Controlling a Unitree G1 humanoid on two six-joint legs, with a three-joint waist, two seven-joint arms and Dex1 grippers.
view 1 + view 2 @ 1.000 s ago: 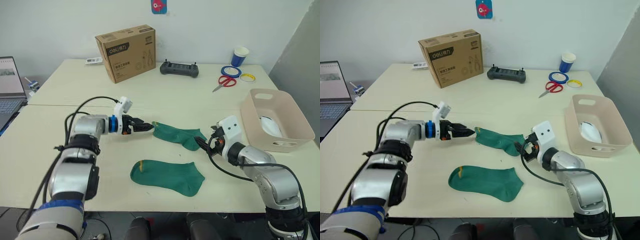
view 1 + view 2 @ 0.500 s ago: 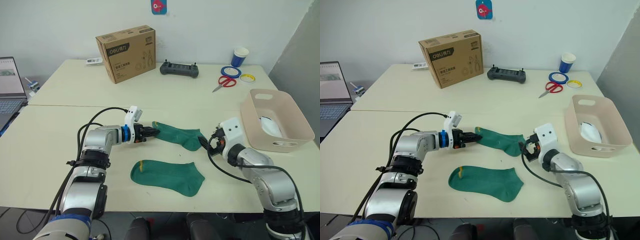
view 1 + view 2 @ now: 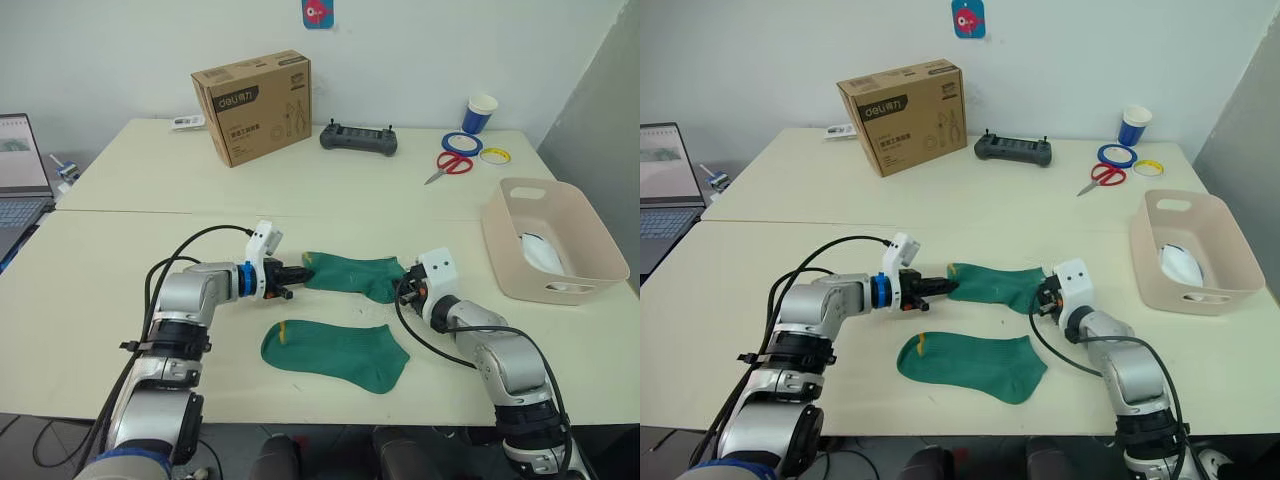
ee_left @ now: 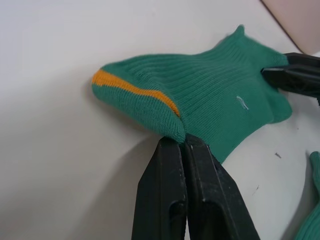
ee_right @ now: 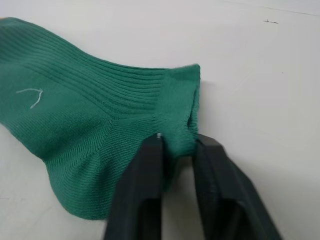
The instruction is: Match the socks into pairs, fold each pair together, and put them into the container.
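We saw both arms meeting over one dark green ribbed ankle sock (image 3: 352,274), stretched flat on the pale cream table (image 3: 130,250) between them. Our left gripper (image 4: 181,141) had its two black fingers pressed together on the sock's end with the orange stripe, a fold of green knit pinched at the very tips. Our right gripper (image 5: 176,142) held the opposite end, its fingers parted only by the bunched fabric squeezed between them. The sock thus lay directly between the two grippers, each gripping one end.

Just in front of it, nearer to us and apart from both grippers, the second dark green ankle sock (image 3: 336,353) lay flat and untouched on the table.

The pale pinkish-beige rectangular plastic tub with rounded corners (image 3: 583,236) stood well to the right of the right gripper, at the table's right edge, with white fabric with a dark mark (image 3: 541,250) resting inside it; we could not tell how many socks that was.

At the far side of the table stood a brown cardboard box (image 3: 254,105), a black handheld controller (image 3: 358,138), red-handled scissors (image 3: 449,165) and a blue paper cup (image 3: 479,113).
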